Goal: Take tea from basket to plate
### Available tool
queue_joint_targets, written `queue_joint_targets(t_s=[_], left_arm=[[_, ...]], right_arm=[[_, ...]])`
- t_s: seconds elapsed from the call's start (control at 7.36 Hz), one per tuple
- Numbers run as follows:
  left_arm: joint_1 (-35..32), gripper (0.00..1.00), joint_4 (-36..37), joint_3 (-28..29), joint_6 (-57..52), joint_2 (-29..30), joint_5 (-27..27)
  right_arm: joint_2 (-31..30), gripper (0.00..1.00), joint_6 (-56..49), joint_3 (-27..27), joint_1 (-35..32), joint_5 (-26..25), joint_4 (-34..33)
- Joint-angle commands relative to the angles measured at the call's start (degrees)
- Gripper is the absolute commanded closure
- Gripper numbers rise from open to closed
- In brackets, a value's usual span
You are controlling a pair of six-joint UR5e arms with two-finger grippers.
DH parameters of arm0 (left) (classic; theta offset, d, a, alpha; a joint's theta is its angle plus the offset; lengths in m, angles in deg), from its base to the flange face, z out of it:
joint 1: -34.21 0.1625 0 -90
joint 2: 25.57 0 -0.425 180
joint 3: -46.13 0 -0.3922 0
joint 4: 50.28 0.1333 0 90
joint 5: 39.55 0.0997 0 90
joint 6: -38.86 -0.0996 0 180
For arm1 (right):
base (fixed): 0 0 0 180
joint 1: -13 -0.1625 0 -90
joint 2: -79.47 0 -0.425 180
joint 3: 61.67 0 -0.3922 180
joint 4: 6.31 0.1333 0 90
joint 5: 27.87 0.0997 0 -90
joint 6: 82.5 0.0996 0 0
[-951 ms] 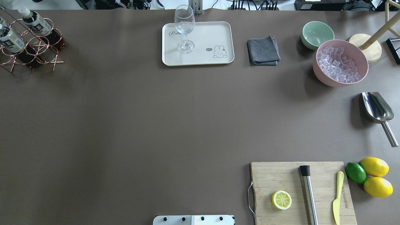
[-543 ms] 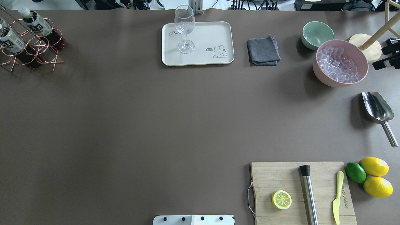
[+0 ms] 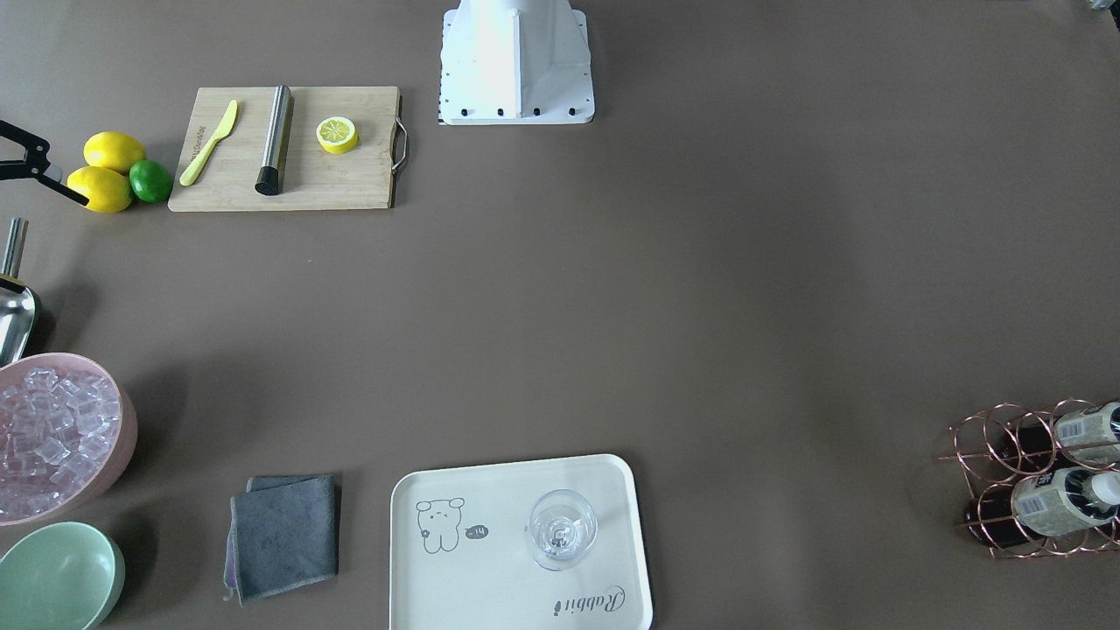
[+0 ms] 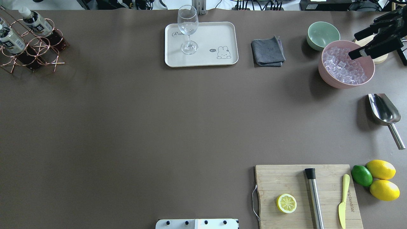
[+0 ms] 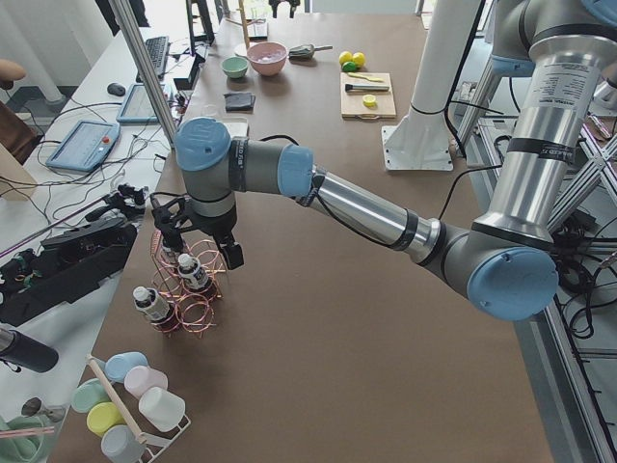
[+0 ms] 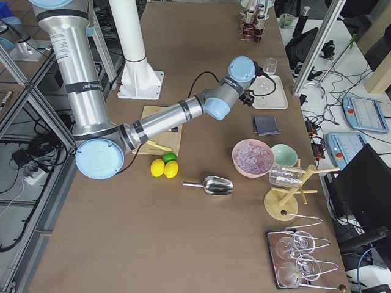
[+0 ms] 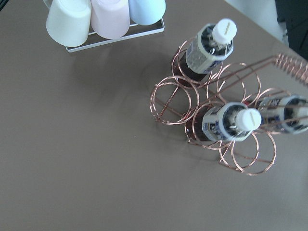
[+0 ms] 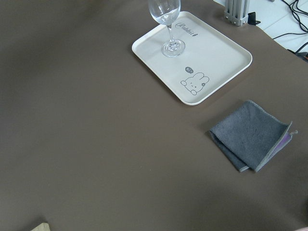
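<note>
The copper wire basket [image 4: 41, 52] stands at the table's far left corner with tea bottles [image 4: 36, 24] in its rings. In the left wrist view the basket [image 7: 178, 96] holds three white-capped tea bottles [image 7: 231, 122] below the camera. My left gripper [image 5: 198, 249] hovers just above the basket [image 5: 198, 313]; it is open. The cream plate [image 4: 210, 35] lies at the far middle with a wine glass [image 4: 188, 28] on it. My right gripper [image 4: 353, 45] is open and empty, high up at the far right.
A grey cloth [image 4: 268, 51] lies right of the plate. Beyond it are a green bowl [image 4: 322, 34] and a pink bowl of ice [image 4: 329, 76], then a steel scoop [image 4: 383, 111]. A cutting board [image 4: 276, 181] with lemon half, muddler and knife sits near right.
The right gripper has come into the overhead view from the right edge and moved left and towards the far side, now over the pink bowl. The basket and plate have not moved.
</note>
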Motion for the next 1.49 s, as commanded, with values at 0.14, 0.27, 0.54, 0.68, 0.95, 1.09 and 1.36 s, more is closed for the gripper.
queue_joint_targets(t_s=[0.14, 0.27, 0.54, 0.68, 0.95, 1.09, 1.36], left_arm=[[0.59, 0.02, -13.57, 6.20, 42.03, 3.74, 0.01], [0.77, 0.02, -19.09, 11.09, 50.47, 5.23, -0.08], [0.77, 0.02, -29.30, 17.01, 61.07, 6.38, 0.27], [1.47, 0.02, -32.13, 19.03, 61.54, 6.73, 0.62], [3.66, 0.02, -34.34, 21.25, 67.39, 9.63, 5.95], [4.54, 0.02, -34.88, 21.51, 71.43, 10.07, 8.07], [5.59, 0.02, -39.59, 23.18, 80.48, 10.51, 8.36]], right_arm=[[1.43, 0.00, 0.14, 15.63, 0.34, -4.00, 31.15], [1.52, 0.00, 0.23, 17.16, 0.43, -4.89, 38.99], [1.79, 0.00, 0.76, 17.35, 2.78, -4.99, 49.65], [1.96, 0.00, 0.85, 17.35, 4.89, -5.07, 52.23], [2.14, 0.02, 6.07, 16.65, 9.63, -11.79, 59.68], [2.23, 0.02, 13.43, 16.03, 11.83, -19.24, 63.73], [3.36, 0.06, 22.33, 15.50, 16.57, -25.78, 70.22]])
